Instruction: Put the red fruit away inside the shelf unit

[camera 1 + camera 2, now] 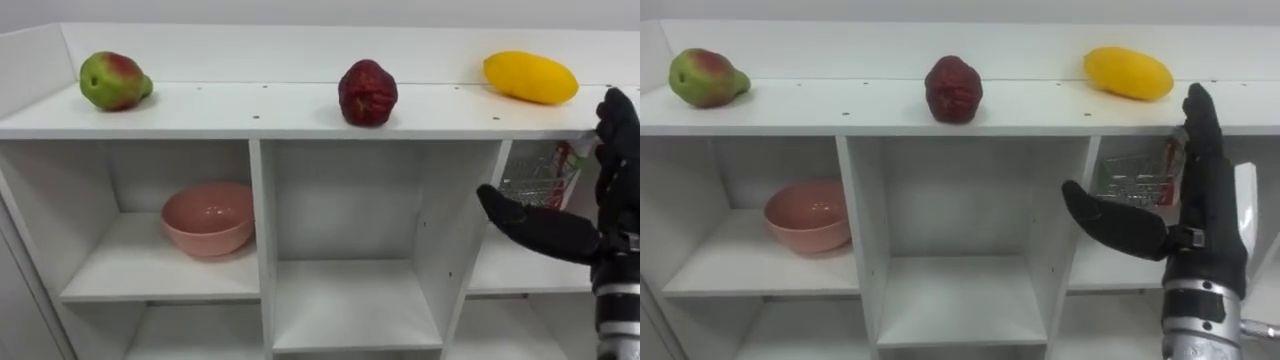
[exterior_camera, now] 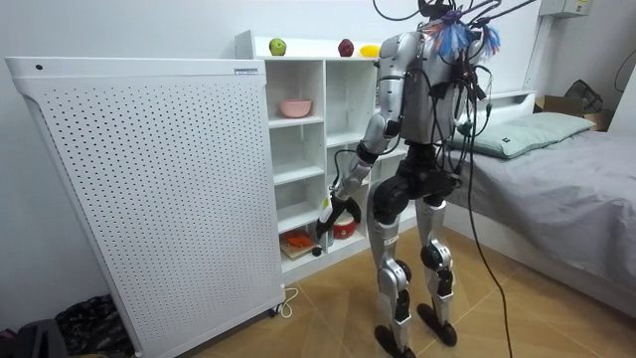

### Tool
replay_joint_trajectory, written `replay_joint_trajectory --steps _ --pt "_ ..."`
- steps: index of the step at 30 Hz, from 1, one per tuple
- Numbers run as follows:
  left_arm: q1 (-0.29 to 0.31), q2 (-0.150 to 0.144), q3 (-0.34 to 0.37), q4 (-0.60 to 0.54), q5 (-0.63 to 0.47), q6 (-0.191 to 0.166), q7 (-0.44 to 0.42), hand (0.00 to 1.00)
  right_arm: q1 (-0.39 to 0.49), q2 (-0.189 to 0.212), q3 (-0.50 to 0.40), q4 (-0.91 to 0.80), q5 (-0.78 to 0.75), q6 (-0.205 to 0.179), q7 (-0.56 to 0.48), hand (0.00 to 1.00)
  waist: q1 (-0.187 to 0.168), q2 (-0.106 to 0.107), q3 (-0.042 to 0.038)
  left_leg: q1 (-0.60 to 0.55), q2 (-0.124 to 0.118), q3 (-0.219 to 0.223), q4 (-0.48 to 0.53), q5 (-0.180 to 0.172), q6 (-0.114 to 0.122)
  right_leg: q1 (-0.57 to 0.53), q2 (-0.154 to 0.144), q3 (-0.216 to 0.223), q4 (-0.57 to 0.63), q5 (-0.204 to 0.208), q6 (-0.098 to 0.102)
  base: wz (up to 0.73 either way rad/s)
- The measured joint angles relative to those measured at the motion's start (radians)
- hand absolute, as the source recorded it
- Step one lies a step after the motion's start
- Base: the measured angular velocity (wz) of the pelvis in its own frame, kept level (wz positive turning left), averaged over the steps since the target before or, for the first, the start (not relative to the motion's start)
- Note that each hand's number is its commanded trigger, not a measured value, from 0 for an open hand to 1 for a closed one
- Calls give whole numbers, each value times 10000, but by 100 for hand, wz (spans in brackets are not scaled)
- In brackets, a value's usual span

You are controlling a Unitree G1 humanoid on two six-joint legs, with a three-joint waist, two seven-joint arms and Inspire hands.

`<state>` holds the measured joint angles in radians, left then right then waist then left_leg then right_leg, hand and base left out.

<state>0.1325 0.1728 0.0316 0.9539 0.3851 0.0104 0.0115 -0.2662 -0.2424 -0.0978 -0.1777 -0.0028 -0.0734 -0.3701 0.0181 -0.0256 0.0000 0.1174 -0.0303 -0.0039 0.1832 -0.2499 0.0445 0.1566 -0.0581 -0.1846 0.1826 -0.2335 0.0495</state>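
1. Bedroom scene: the robot stands on a wood floor facing a white closet (image 1: 263, 230), with a bed (image 2: 576, 189) to its right.
2. Nearest, at 4 o'clock, its right hand (image 1: 1208, 235) is raised, fingers straight and thumb spread, holding nothing.
3. Its left hand (image 2: 326, 224) hangs by the low shelves, open.
4. A pink bowl (image 1: 208, 217) sits in the 9 o'clock compartment.
5. Farthest, on the top board: green-and-red pear (image 1: 113, 81) at 10 o'clock, dark red fruit (image 1: 367, 93) at 12, yellow mango (image 1: 530, 77) at 2.
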Motion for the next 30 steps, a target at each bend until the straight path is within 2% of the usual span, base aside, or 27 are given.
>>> replay_joint_trajectory --steps 3,5,9,12,14,22,24,25,26,27,28,29,30 --pt "-148 49 -1 5 0 8 -26 0 -920 -59 194 -136 -4 -8 66 0 140 4 1 3 7 -55 37 14 -24 7 1 -135 -11 0 0 10" --pt "-158 46 -55 4 5 58 -23 0 -1284 -202 455 -182 -6 -18 262 0 184 2 3 2 4 -322 45 21 -34 33 8 -285 29 0 0 21" --pt "-219 40 -96 46 4 141 -63 0 -1394 -283 726 -179 98 44 743 0 432 -47 14 -16 8 -346 37 28 -47 52 5 -391 -3 0 -1 7" --pt "-349 40 -123 112 -2 248 -238 0 -1495 -292 801 -178 328 107 1073 0 472 -83 61 -22 11 -479 15 37 -61 18 1 -496 30 0 0 13" --pt "-423 36 -165 115 0 329 -334 0 -1520 -292 891 -194 359 119 1214 0 637 -147 91 -60 13 -399 14 37 -62 24 -3 -497 -12 1 -1 -3" --pt "-566 21 -186 119 4 377 -648 0 -2032 -311 1166 -236 -41 380 1438 0 698 -155 82 -85 12 -704 32 39 -60 -30 -37 -659 42 5 -7 3" --pt "-570 23 -216 119 4 456 -645 0 -2151 -319 1165 -198 -11 426 1427 0 683 -140 81 1 22 -1260 29 42 -55 -95 -20 -688 272 0 -10 -6" --pt "-580 44 -264 121 1 519 -628 0 -2154 -318 1173 -137 9 426 1436 0 703 -43 128 86 131 -2027 34 53 -45 -362 92 -618 607 -122 -77 -42" --pt "-589 155 -236 111 18 538 -604 0 -2187 -306 1236 -110 24 443 1465 0 809 -77 117 54 250 -2763 57 48 -54 -732 423 -185 -142 15 -346 -57" --pt "-592 188 -169 135 47 551 -594 0 -2222 -327 1308 -111 18 459 1500 0 813 -164 67 -56 288 -2860 89 29 -89 -898 537 -77 -579 618 -675 -31" --pt "-608 172 -97 175 152 677 -607 0 -2227 -405 1426 -105 48 522 1504 0 534 -137 37 -269 426 -2525 253 -11 -484 -801 577 -284 -594 985 -711 21" --pt "-725 144 -167 180 199 774 -664 0 -2227 -434 1434 22 49 540 1453 0 272 -205 43 -536 522 -1382 298 -71 -829 -708 488 -66 -580 997 -725 51" --pt "-760 129 -225 179 190 790 -687 0 -2228 -439 1387 79 48 573 1410 0 208 -244 58 -728 551 -935 180 -29 -842 -667 445 130 -579 991 -714 64"
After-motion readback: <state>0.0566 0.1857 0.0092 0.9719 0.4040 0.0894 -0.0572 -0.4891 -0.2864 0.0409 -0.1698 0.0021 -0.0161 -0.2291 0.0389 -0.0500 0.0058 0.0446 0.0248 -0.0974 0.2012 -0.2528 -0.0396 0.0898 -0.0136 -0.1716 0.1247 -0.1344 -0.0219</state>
